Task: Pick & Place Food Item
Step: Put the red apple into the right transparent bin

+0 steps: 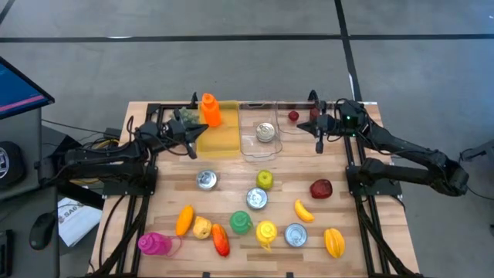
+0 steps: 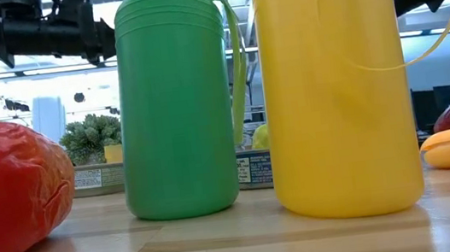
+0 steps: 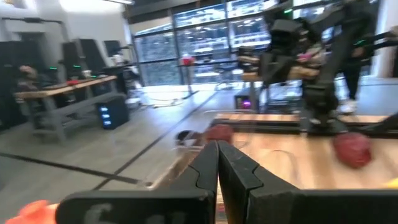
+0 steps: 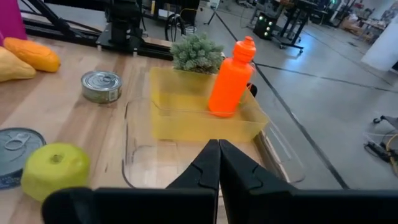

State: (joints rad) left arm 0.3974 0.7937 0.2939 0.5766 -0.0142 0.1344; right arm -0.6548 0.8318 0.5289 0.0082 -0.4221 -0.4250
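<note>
My left gripper (image 1: 191,147) hangs shut and empty above the table just left of the yellow bin (image 1: 220,133), which holds an orange bottle (image 1: 208,109). My right gripper (image 1: 319,143) is also shut and empty, hovering at the right of the clear bins (image 1: 258,143). One clear bin holds a can (image 1: 265,131), the other a small red item (image 1: 293,116). In the left wrist view my left gripper's fingers (image 3: 217,158) are closed together; in the right wrist view my right gripper (image 4: 219,152) points toward the yellow bin (image 4: 205,115) and orange bottle (image 4: 231,78).
Loose on the wooden table lie cans (image 1: 206,180) (image 1: 256,198) (image 1: 296,234), a green apple (image 1: 264,179), a dark red fruit (image 1: 321,188), a banana (image 1: 303,210), a yellow pepper (image 1: 333,241), green (image 1: 241,223), yellow (image 1: 265,232) and pink (image 1: 153,244) bottles, and a red pepper (image 1: 220,239).
</note>
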